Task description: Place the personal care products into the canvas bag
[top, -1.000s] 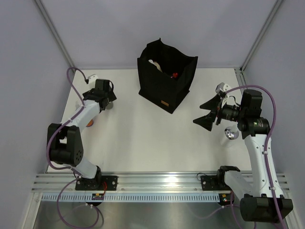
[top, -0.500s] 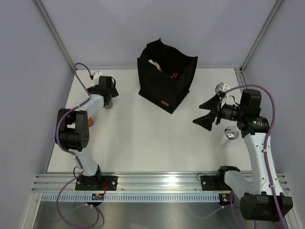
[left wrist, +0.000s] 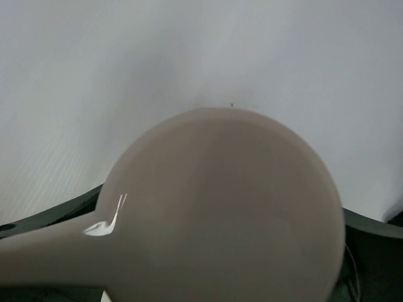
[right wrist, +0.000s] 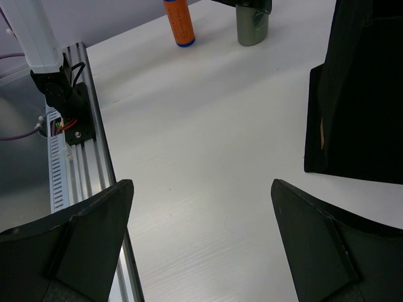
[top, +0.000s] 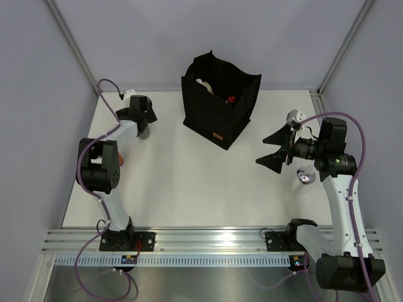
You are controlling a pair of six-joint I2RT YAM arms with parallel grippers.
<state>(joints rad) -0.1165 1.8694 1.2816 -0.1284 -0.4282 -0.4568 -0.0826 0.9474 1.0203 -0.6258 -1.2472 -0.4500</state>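
The black canvas bag [top: 217,104] stands upright at the back middle and shows at the right of the right wrist view [right wrist: 359,94]. A beige bottle [top: 204,84] and a red cap [top: 231,99] show inside it. My left gripper [top: 142,123] is at the far left, open at the grey bottle with the beige cap [left wrist: 220,207], which fills the left wrist view. That bottle [right wrist: 252,26] stands upright at table level. The orange bottle [right wrist: 178,22] stands beside it, half hidden under my left arm in the top view [top: 120,162]. My right gripper [top: 275,150] is open and empty. A silver-white bottle [top: 304,177] stands by my right arm.
The aluminium rail [top: 208,242] runs along the near edge and shows in the right wrist view [right wrist: 69,119]. Frame posts stand at the back corners. The bag's tan label [top: 218,136] faces the front.
My left arm has swung its elbow in and up. Its gripper has shifted a little towards the back. The right arm has hardly moved.
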